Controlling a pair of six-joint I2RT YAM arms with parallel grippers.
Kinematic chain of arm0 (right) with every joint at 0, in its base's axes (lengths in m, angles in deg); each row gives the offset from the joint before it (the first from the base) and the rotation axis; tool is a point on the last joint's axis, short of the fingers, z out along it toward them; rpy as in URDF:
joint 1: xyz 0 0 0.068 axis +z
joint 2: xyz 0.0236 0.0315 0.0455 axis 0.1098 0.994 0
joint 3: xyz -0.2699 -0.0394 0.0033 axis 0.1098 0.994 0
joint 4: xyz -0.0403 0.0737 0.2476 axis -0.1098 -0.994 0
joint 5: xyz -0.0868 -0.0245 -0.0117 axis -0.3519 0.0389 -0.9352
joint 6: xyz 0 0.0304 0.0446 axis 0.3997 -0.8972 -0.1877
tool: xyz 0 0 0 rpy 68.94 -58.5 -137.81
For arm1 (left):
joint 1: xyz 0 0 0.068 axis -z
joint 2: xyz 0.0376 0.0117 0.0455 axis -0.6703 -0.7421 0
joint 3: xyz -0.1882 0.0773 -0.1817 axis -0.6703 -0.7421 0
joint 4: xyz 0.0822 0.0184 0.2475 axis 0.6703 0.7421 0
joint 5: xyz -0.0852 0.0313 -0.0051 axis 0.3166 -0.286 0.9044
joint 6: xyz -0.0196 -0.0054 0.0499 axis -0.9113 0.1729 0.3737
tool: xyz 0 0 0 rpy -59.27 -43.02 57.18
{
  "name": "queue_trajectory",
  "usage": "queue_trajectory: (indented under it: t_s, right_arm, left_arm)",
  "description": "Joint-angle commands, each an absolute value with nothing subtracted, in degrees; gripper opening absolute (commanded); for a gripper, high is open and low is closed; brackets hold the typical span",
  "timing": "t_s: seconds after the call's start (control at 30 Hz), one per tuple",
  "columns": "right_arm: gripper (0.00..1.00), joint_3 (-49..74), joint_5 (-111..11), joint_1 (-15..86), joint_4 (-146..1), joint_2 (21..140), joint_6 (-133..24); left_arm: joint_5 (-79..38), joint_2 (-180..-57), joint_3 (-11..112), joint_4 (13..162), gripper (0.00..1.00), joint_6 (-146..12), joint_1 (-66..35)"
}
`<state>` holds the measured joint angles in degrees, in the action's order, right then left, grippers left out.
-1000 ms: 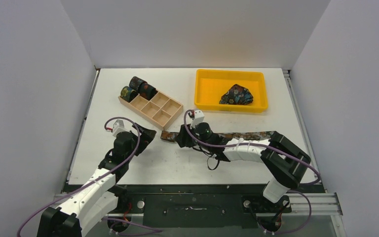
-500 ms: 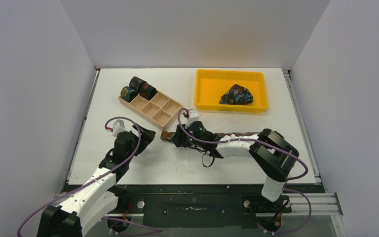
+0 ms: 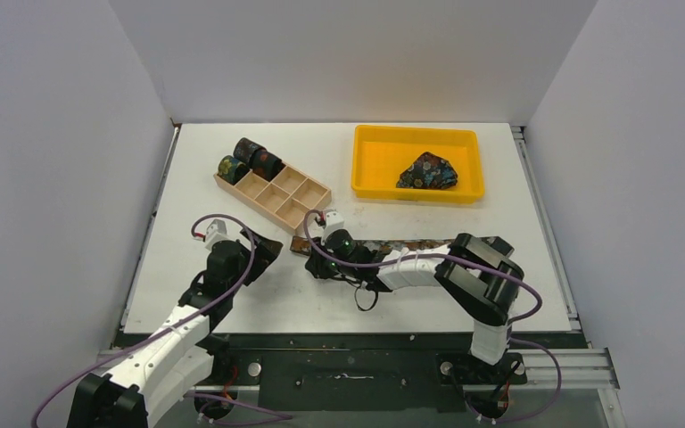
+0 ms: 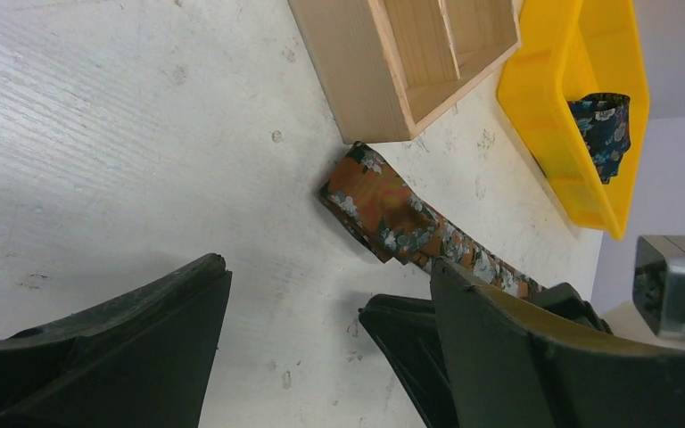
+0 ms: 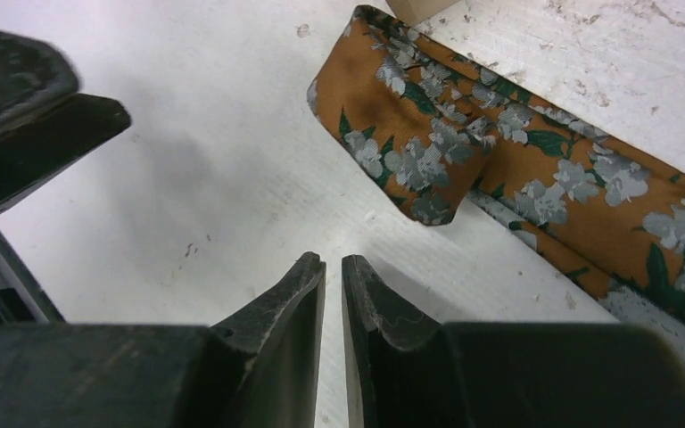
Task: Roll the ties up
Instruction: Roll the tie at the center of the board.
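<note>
An orange-brown tie with grey-blue flowers (image 3: 410,241) lies flat across the table, its left end folded over (image 5: 428,134) just in front of the wooden box corner (image 4: 383,209). My right gripper (image 5: 333,260) hovers low beside that folded end. Its jaws stand nearly together with only a thin slit and nothing between them, and the tie lies just to their right, untouched. My left gripper (image 4: 328,266) is open wide over bare table to the left of the tie end, near the right gripper (image 3: 317,263). Three rolled ties (image 3: 250,159) sit at the box's far end.
The wooden compartment box (image 3: 281,201) stands diagonally just behind the tie's end. A yellow tray (image 3: 366,165) at the back right holds a crumpled blue floral tie (image 3: 428,171). White walls enclose the table on three sides.
My right gripper has slid left along the tie to its folded end, and its jaws have come together. The left gripper has stayed in place, still wide.
</note>
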<state>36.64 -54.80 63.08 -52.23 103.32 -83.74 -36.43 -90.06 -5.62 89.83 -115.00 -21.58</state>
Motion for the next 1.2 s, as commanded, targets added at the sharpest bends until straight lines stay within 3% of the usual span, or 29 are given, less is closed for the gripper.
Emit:
queue_trajectory:
  t_s: [0.0,0.87,0.97,1.17]
  right_arm:
    - [0.15,31.59,-56.6,62.95,-53.38,106.89,-82.32]
    - [0.12,25.31,-61.64,60.14,-57.67,112.1,-80.45]
    - [0.15,26.4,-60.12,60.33,-57.57,110.2,-79.62]
    - [0.3,30.11,-55.65,60.39,-59.05,102.91,-78.23]
  left_arm:
    - [-36.45,-88.13,-5.41,90.97,0.8,-115.07,-21.83]
    - [-37.33,-87.19,-5.09,93.4,0.8,-113.66,-21.88]
    - [-37.5,-86.98,-4.75,94.02,0.8,-113.53,-21.87]
    - [-37.96,-87.28,-3.97,94.55,0.8,-113.35,-21.96]
